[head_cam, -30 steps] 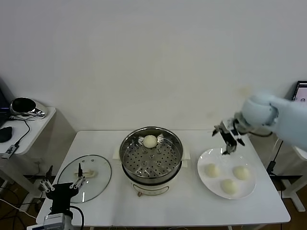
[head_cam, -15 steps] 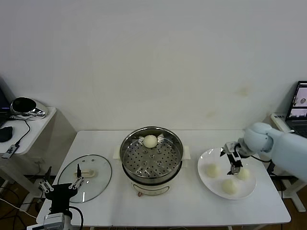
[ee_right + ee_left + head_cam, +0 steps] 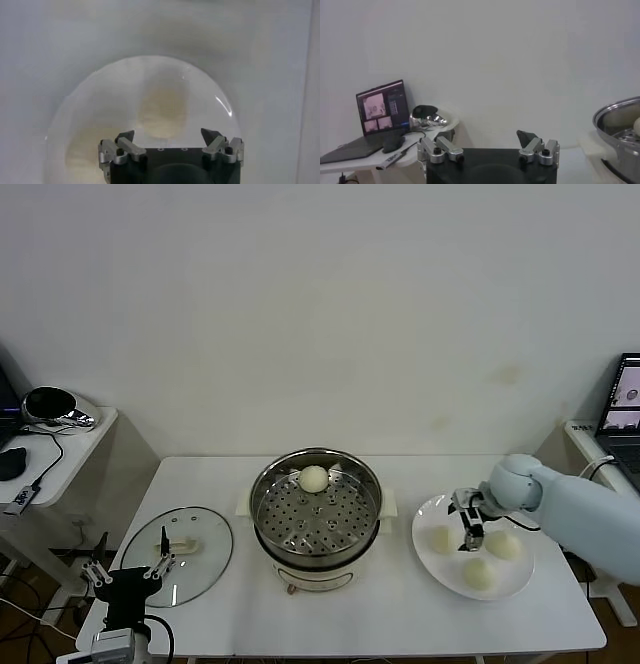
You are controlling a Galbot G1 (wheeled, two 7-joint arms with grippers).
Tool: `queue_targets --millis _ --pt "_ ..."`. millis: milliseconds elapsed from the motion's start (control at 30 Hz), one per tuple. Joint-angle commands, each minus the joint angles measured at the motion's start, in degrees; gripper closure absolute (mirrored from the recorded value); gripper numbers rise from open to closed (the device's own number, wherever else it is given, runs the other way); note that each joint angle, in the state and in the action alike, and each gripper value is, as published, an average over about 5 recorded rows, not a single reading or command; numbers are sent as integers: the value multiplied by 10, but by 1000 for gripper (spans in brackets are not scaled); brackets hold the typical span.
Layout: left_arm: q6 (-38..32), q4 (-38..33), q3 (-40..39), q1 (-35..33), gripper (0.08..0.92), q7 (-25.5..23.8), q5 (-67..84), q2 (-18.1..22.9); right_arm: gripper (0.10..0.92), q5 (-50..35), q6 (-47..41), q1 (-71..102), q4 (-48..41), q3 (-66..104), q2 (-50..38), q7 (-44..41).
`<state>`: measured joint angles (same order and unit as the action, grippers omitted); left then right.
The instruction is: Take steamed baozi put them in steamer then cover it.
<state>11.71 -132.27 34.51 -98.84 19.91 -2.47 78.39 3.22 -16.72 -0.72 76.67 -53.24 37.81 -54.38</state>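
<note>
We see the steamer (image 3: 315,519) at the middle of the white table (image 3: 400,614), a shiny steel pot on a cream base, its perforated tray bare except for one smooth cream-white baozi (image 3: 313,478) lying at the far side of the tray. To the steamer's right sits a flat white plate (image 3: 432,561) with three more baozi: one nearest the steamer (image 3: 440,538), one farther right (image 3: 503,545) and one toward the table's front edge (image 3: 478,573). Our right gripper (image 3: 470,527) is low over the plate, between the two rear buns; in the right wrist view its fingers (image 3: 123,137) stand spread wide with nothing between them, and a pale bun (image 3: 162,111) lies on the plate just ahead of them. To the steamer's left the cover (image 3: 178,543) lies flat on the table, clear glass with a cream oblong handle, well apart from the pot. Our left gripper (image 3: 127,568) is parked at the table's front corner beside the cover, its fingers open and empty. Bare tabletop runs between steamer and plate and along the front edge. The plate comes near the table's right edge. In the left wrist view only a slice of the steamer's rim (image 3: 620,117) shows, cut off by the frame. In the right wrist view the buns are soft and hard to outline.
</note>
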Motion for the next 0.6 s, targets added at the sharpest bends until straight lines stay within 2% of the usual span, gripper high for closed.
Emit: queue_targets --millis 33,600 --pt "0 0 0 0 177 0 0 0 203 10 -3 23 -24 16 36 5" --pt "0 1 -3 1 177 0 -1 3 226 34 -6 36 -39 23 41 3"
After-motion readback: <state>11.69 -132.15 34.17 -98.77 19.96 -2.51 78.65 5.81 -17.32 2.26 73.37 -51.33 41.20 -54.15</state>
